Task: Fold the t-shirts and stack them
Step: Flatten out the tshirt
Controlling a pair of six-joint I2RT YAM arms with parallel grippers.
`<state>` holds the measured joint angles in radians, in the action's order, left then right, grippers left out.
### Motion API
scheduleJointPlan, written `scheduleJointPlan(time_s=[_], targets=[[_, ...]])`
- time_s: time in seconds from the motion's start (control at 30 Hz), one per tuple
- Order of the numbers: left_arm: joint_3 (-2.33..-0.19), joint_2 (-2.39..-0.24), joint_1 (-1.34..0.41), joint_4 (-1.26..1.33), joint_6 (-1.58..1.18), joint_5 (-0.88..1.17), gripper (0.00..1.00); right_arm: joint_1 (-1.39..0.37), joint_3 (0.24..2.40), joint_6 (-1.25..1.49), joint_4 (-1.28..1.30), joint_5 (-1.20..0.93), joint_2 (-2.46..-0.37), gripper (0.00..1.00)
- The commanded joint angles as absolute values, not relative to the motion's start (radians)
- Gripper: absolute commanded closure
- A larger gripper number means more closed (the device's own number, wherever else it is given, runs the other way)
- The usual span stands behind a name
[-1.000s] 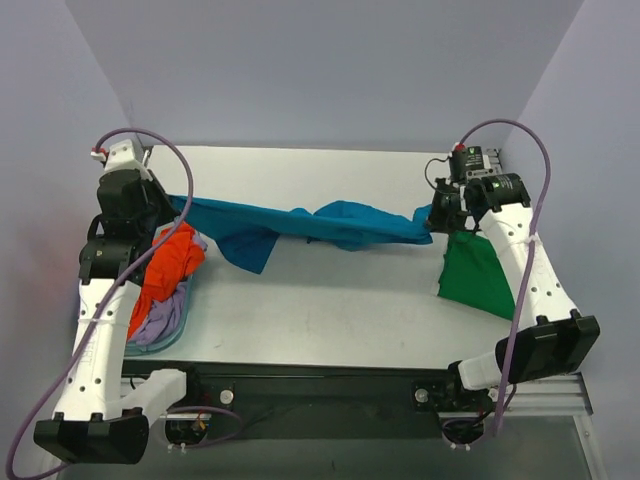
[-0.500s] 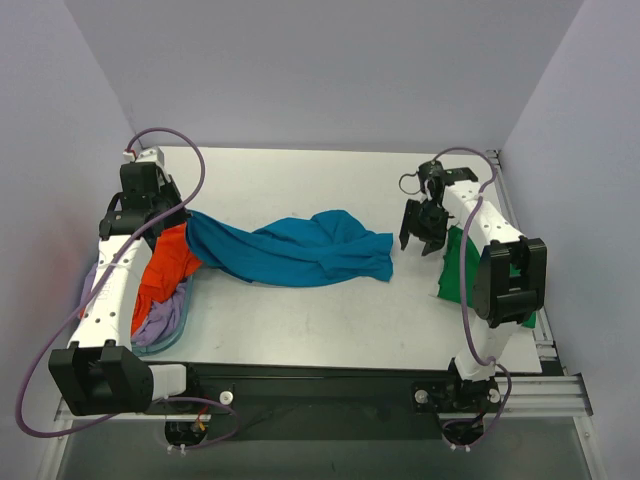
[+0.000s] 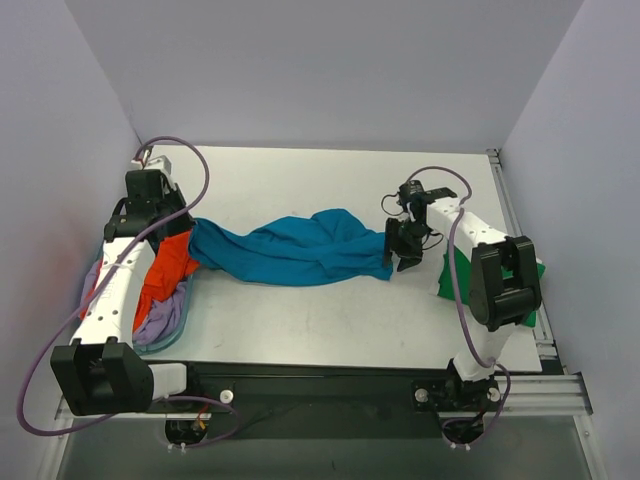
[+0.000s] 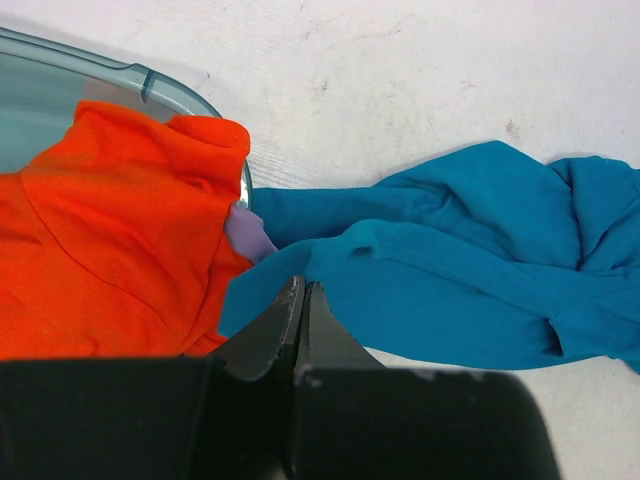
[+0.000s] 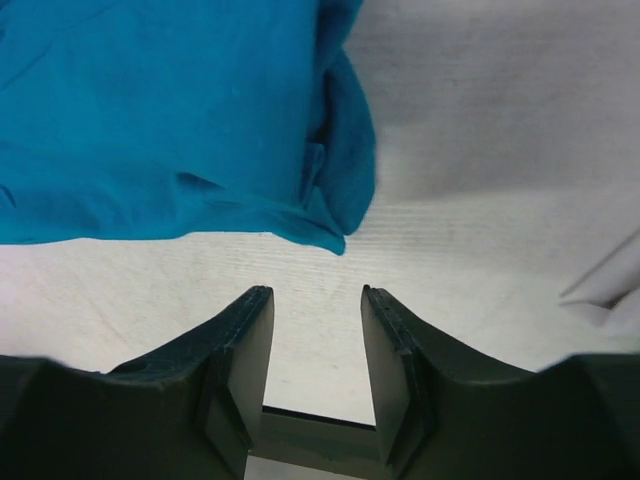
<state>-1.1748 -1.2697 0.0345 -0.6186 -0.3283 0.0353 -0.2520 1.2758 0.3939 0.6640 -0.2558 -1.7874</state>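
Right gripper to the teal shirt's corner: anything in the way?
Nothing visible. The right gripper is open, and only bare table lies between its fingertips and the teal shirt corner. The green shirt sits off to the side.

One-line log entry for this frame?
left gripper: shut on teal t-shirt corner | right gripper: open, empty, at its other end | teal t-shirt: bunched, unfolded

No text, label, brand, number or sign could be read on anything in any view.
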Motion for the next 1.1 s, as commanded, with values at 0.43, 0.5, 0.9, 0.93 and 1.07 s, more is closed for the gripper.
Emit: scheduleJointPlan(time_s=[0.43,0.5,0.9,0.93,1.07], targets=[[-1.218,-1.273,0.038,-0.6,-0.287,0.037,1.0,-0.27,1.256,0.397,0.649,-0.296,-1.871,0.7],[-1.223,-1.275,0.04,-0.601,-0.284,0.034,1.0,-0.27,1.253,0.396,0.643,-0.296,-1.882,0.71],[-1.223,-1.281,0.04,-0.601,-0.284,0.031,1.0,-0.272,1.235,0.385,0.634,-0.293,-1.914,0.7],[-1.224,-1.282,0.04,-0.603,-0.284,0.031,1.0,-0.272,1.233,0.384,0.634,-0.291,-1.913,0.7],[-1.223,-1.278,0.04,-0.598,-0.288,0.028,1.0,-0.272,1.221,0.382,0.634,-0.293,-1.902,0.68]])
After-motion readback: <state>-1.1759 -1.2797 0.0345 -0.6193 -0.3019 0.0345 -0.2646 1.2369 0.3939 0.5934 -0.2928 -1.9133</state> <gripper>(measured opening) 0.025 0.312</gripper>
